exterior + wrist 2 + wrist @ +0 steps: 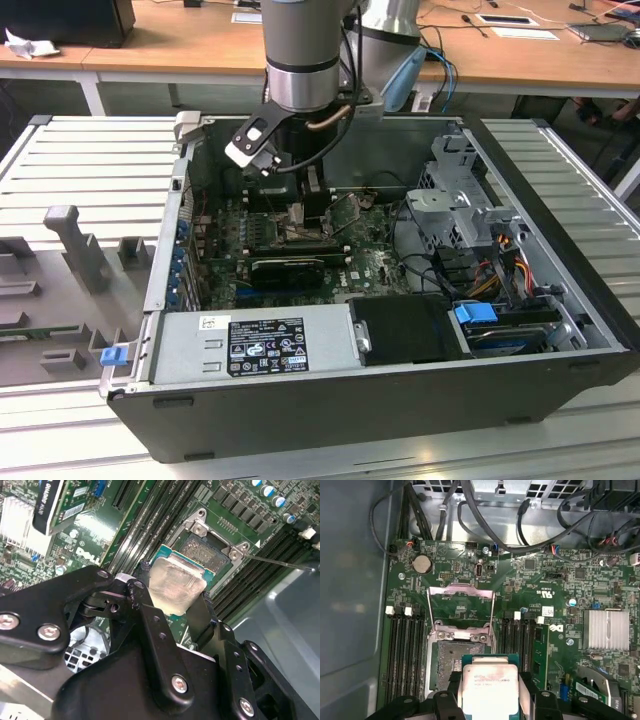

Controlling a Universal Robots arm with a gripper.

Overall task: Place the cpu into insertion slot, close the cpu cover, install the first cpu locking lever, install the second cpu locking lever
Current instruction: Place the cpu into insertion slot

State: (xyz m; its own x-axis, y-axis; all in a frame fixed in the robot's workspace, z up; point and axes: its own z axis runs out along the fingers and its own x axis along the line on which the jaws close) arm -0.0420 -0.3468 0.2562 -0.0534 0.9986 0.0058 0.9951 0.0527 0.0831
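My gripper [174, 594] is shut on the cpu [176, 586], a flat square chip with a dull silver face and a green edge, gripped by two opposite sides between black fingers [145, 597]. The cpu [489, 686] hangs tilted just above the near edge of the insertion slot [447, 660], a dark square socket with a silver rim in the green board. The insertion slot [210, 549] is bare. The cpu cover [461, 591], a thin silver frame, stands swung open behind the socket. A thin lever rod [280, 561] juts out beside the socket. The gripper [300, 212] reaches down inside the case.
Long black memory slots [405, 650] flank the socket on both sides. A silver heatsink [606, 629] and a black card [285, 268] lie nearby. Cables [485, 525] hang at the board's far edge. The power supply [255, 340] and drive cage [460, 200] crowd the case.
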